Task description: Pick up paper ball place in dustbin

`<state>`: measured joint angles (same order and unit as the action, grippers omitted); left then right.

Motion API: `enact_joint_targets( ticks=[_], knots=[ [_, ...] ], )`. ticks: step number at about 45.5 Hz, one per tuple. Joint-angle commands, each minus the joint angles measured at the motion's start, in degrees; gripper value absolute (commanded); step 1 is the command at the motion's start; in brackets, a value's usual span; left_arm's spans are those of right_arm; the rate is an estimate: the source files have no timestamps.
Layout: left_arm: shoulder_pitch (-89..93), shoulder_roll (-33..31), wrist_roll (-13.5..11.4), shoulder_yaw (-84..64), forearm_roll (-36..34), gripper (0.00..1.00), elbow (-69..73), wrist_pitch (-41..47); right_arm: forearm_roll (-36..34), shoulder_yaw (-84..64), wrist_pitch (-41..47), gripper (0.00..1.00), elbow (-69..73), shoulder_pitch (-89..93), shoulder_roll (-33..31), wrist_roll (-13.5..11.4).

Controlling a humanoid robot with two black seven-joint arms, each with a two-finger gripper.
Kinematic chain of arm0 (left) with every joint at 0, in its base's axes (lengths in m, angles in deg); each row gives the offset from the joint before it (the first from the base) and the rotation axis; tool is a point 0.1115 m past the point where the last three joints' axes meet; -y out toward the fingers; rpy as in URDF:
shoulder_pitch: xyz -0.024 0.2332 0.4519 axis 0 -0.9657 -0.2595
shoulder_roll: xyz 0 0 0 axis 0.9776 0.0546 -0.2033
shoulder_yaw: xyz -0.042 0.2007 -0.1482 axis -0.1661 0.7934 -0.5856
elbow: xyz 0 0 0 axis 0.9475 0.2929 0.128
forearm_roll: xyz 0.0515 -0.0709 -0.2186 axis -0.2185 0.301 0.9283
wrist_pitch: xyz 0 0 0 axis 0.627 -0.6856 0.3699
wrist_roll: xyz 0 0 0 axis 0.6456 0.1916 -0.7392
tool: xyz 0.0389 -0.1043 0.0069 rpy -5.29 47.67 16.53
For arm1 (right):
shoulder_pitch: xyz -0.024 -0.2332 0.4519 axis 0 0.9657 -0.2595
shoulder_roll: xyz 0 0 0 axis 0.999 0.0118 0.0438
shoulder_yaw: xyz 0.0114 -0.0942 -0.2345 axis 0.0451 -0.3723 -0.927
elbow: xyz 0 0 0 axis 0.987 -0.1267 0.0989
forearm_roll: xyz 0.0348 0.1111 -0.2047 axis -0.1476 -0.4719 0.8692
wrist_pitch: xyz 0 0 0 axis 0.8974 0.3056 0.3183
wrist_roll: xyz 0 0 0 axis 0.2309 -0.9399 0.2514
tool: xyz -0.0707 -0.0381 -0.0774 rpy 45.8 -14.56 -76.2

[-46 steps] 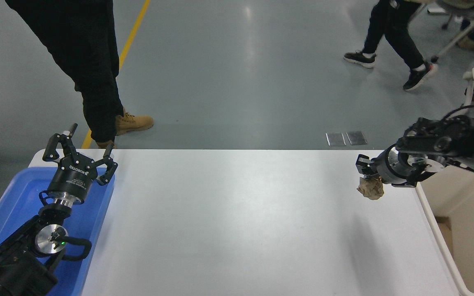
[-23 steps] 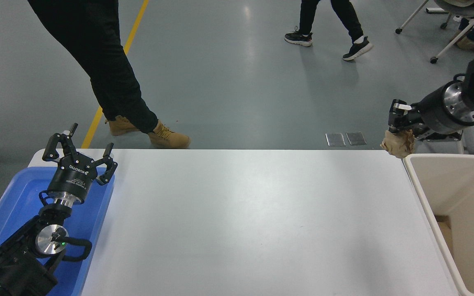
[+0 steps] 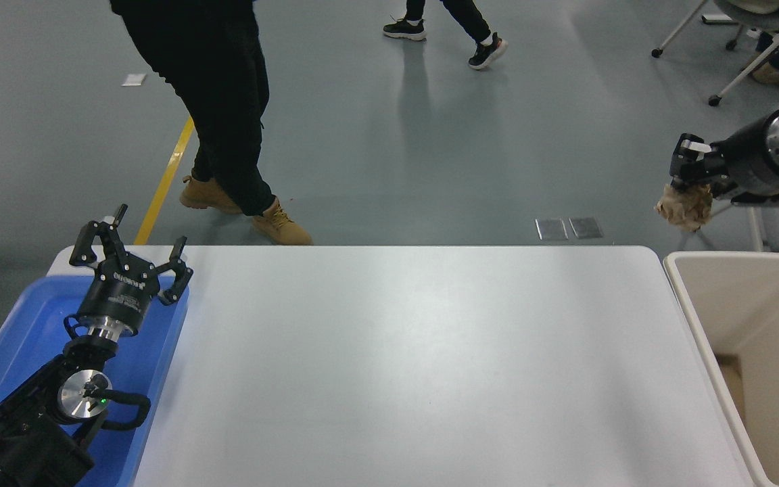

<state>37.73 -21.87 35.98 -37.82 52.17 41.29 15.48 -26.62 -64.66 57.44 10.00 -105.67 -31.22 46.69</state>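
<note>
The tan, crumpled paper ball [image 3: 687, 206] hangs in the air at the upper right, held from above by my right gripper [image 3: 686, 182], which is shut on it. It sits above and beyond the far left corner of the cream dustbin [image 3: 700, 325], which stands off the right end of the white table [image 3: 396, 358]. My left gripper [image 3: 131, 250] is parked open at the lower left over the blue tray.
A blue tray [image 3: 17, 325] lies under the left arm at the table's left end. A person in black trousers and tan boots [image 3: 227, 135] stands beyond the far edge; another person's feet [image 3: 443, 34] are farther back. Chair legs [image 3: 734, 67] show at the upper right.
My right gripper has carried the paper ball up and to the right, from over the table's right edge to high beyond the dustbin's far corner. The people have walked. The left arm stayed still.
</note>
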Motion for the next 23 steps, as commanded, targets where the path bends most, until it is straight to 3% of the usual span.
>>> enact_joint_targets(
  ticks=[1,11,18,23],
  knots=[
    [0.0,0.0,0.0,0.0,0.0,0.98,0.0,-0.1,-0.7,9.1,-5.0,0.00,-21.9,19.2,0.3,-0.3],
    [0.0,0.0,0.0,0.0,0.0,0.98,0.0,0.0,-1.2,15.9,-15.8,0.00,-35.2,36.1,0.6,-0.5],
    [0.0,0.0,0.1,0.0,0.0,0.98,0.0,-0.1,-9.2,20.3,-23.2,0.00,-39.9,48.9,2.3,-0.4],
    [0.1,0.0,0.0,0.0,0.0,0.98,0.0,0.0,-11.1,22.4,-27.5,0.00,-40.4,53.9,2.6,-0.4]
  ],
)
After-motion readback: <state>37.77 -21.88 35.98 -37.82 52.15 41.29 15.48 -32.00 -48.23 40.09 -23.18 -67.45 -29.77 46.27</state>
